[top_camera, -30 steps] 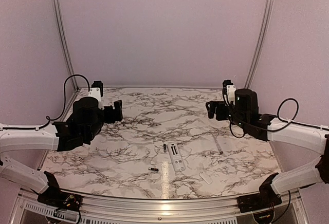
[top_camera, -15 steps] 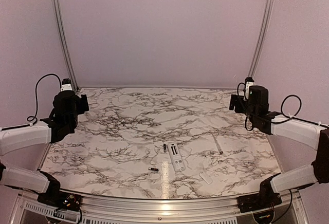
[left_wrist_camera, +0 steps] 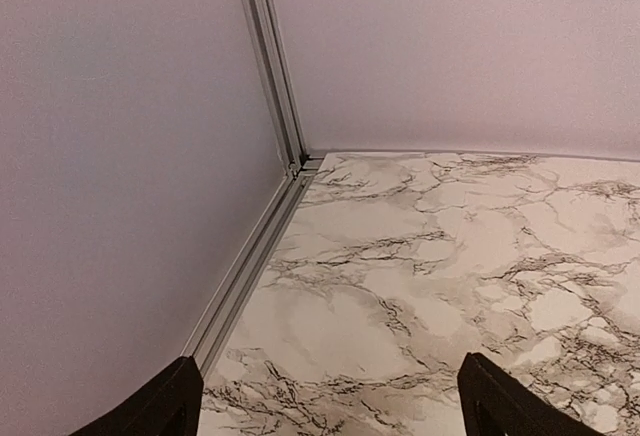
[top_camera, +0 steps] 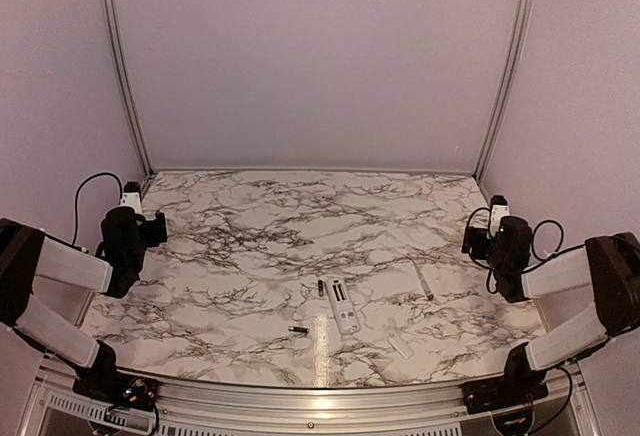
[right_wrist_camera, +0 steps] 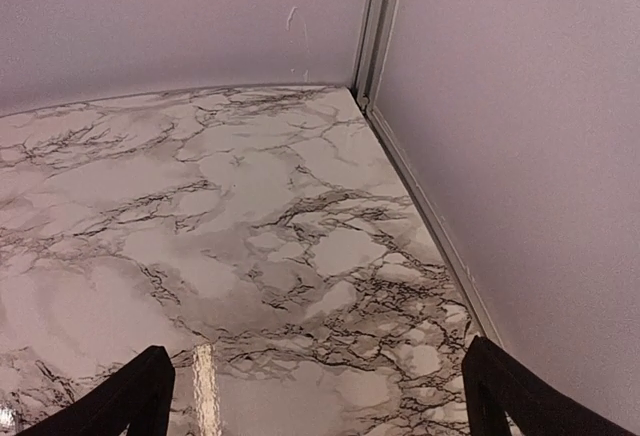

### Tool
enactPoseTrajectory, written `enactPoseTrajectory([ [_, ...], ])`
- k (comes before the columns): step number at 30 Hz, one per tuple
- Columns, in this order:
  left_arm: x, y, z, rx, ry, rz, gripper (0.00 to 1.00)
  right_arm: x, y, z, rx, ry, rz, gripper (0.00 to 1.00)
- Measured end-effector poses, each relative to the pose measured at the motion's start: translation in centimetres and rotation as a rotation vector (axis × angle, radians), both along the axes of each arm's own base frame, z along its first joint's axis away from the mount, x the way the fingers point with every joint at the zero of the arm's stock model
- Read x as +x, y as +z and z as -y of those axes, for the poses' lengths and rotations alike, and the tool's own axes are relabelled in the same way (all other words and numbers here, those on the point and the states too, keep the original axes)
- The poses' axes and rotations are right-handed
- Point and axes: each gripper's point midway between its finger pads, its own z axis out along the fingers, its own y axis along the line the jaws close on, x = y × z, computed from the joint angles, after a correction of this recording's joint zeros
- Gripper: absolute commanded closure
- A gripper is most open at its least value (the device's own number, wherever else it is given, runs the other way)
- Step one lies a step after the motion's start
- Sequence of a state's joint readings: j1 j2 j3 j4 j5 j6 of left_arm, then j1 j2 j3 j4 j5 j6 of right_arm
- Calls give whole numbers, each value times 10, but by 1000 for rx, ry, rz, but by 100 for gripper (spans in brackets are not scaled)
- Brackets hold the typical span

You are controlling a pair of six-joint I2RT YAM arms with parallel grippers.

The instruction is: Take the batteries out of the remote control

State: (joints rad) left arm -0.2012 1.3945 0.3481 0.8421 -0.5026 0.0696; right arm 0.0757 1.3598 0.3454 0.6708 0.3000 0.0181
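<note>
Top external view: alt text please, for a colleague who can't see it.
A white remote control lies near the front centre of the marble table, two batteries loose left of it, a white cover and grey stick on its right. The left gripper and right gripper sit at the side edges, holding nothing.
</note>
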Motion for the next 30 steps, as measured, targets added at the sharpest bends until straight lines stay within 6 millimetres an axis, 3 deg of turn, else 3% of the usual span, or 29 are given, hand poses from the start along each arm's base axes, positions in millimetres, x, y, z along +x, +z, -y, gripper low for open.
enactPoseTrajectory([
  [3,10,-11,1,-2,-29,-26,7,-1,-2,0,-20,9,45,2],
  [8,22,-12,4,-19,-69,-14,4,0,22,-4,-39,40,206,2],
  [10,24,-7,-4,-41,-63,11,1,3,15,-8,-53,69,213,2],
  [13,21,-3,-14,-68,-55,50,1,1,3,-11,-65,91,192,1],
  [21,4,-8,-10,-108,-130,106,1,1,16,-6,-72,63,248,2],
  [30,4,4,-7,-118,-153,159,1,1,16,-6,-72,60,250,2],
])
